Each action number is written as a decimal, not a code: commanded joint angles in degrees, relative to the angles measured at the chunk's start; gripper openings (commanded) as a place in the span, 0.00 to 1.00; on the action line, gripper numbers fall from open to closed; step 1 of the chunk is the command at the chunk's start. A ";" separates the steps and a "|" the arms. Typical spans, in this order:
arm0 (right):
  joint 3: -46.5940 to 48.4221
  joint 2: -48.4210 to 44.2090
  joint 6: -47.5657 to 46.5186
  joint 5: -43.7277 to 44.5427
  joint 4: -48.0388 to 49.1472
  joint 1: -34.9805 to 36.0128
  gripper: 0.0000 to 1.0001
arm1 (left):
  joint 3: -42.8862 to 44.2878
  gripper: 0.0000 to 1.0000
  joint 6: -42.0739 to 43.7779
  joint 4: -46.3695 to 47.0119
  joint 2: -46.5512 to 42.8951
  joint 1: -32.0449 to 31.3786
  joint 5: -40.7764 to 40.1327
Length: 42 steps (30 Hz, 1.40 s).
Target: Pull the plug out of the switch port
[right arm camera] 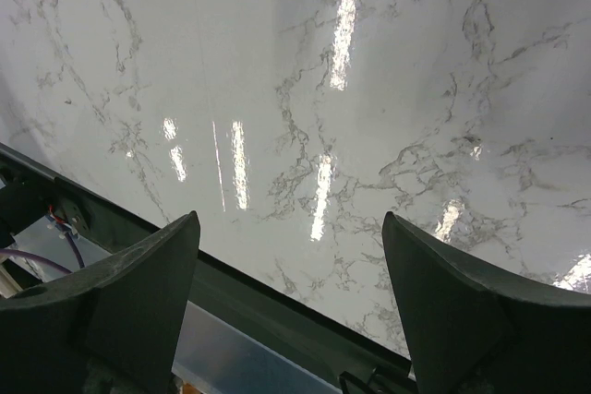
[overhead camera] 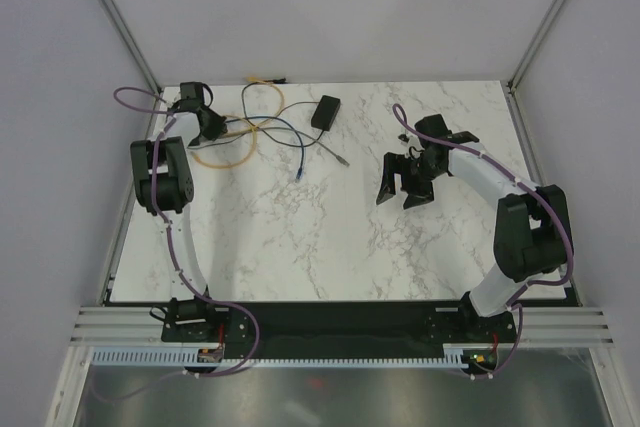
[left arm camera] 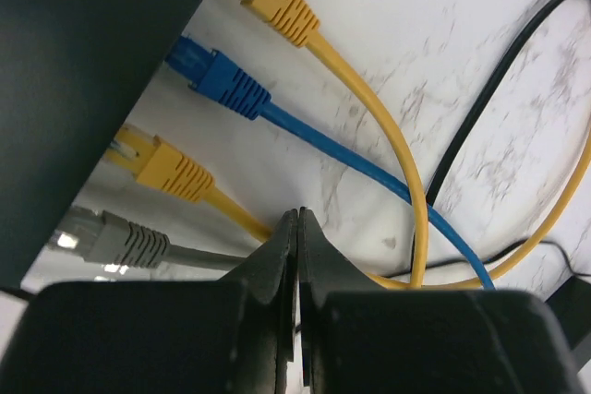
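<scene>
In the left wrist view the flat black switch box fills the upper left. Its edge holds four plugs in a row: a yellow one, a blue one, a second yellow one and a grey one. My left gripper is shut, jaws pressed together, with nothing visible between them. Its tips sit just in front of the lower yellow plug's cable, which passes behind them. In the top view the left gripper is at the far left and covers the box. My right gripper is open and empty over bare marble.
A small black adapter block with a thin cord lies at the back centre. Yellow cable loops and a blue cable trail over the table right of the left gripper. The table's near edge shows in the right wrist view.
</scene>
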 commanded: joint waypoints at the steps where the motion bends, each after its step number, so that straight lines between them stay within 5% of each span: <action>1: -0.11 -2.49 -1.04 0.58 -0.32 0.18 0.88 | -6.69 0.04 2.00 -4.40 -4.59 -1.76 1.24; 13: -0.81 -3.37 -1.30 -1.53 1.00 0.26 0.88 | -20.06 0.02 -0.02 -3.87 -14.44 -9.13 3.97; 28: 1.46 -1.80 0.36 -3.11 3.11 1.75 0.89 | -22.18 0.02 -0.02 -3.87 -19.70 -18.72 4.15; 42: 19.39 10.24 13.10 -7.15 10.04 7.20 0.90 | -29.04 0.02 -0.02 -3.87 -37.36 -12.40 4.15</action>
